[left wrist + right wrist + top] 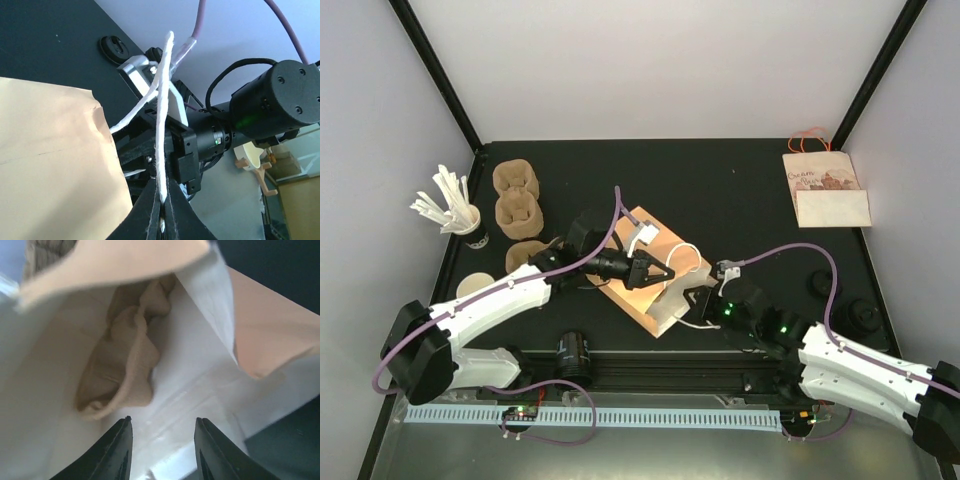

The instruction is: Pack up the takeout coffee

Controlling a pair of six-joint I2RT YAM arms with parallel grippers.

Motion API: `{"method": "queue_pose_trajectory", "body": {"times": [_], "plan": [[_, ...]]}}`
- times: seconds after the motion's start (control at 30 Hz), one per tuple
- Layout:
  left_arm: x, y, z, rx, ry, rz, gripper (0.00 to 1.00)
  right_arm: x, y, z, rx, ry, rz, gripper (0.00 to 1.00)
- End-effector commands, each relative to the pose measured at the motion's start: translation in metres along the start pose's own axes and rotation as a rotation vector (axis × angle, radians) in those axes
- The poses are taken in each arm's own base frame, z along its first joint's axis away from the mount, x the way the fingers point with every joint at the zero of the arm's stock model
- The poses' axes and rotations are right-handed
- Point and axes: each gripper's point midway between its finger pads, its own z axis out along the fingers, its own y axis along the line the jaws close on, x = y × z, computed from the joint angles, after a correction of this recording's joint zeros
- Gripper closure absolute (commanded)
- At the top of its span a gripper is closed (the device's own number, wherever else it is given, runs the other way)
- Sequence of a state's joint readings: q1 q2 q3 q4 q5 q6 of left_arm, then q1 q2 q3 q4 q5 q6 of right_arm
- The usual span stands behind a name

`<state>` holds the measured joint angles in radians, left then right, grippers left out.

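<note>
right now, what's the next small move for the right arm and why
Probably ease the right gripper back out of the paper bag. Its jaws stand open and empty at the bag's mouth, the pulp cup carrier already lies inside, and the left gripper pinches the white handle.

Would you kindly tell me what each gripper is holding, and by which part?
The left gripper pinches the paper bag by its white cord handle. The right gripper holds nothing; its jaws stand open at the bag's mouth.
</note>
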<state>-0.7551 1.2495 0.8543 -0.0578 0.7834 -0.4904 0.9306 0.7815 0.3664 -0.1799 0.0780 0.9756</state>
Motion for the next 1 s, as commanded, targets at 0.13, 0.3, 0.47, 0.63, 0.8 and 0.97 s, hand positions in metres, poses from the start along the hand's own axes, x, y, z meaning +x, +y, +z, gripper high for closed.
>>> {"method": "queue_pose_trajectory", "body": {"times": [0.13,0.3,0.47,0.63,0.8,0.97], "plan": [[-0.022,-0.022,-0.003,0.089,-0.102,0.035,0.98,-0.036,0.045,-0.001,-0.179,-0.115,0.225,0.57],[-0.024,-0.025,-0.004,0.103,-0.111,0.047,0.99,-0.024,0.044,0.02,-0.132,-0.032,0.232,0.57],[-0.024,-0.029,-0.005,0.118,-0.109,0.051,0.98,-0.021,0.045,0.038,-0.119,0.015,0.224,0.58],[-0.025,-0.029,-0.003,0.122,-0.099,0.05,0.98,-0.012,0.05,0.053,-0.171,0.098,0.249,0.66],[-0.024,-0.022,-0.001,0.094,-0.098,0.059,0.98,-0.009,0.05,0.057,-0.179,0.125,0.257,0.84],[-0.023,-0.013,0.001,0.053,-0.085,0.066,0.98,-0.012,0.043,0.049,-0.146,0.113,0.238,0.99]]}}
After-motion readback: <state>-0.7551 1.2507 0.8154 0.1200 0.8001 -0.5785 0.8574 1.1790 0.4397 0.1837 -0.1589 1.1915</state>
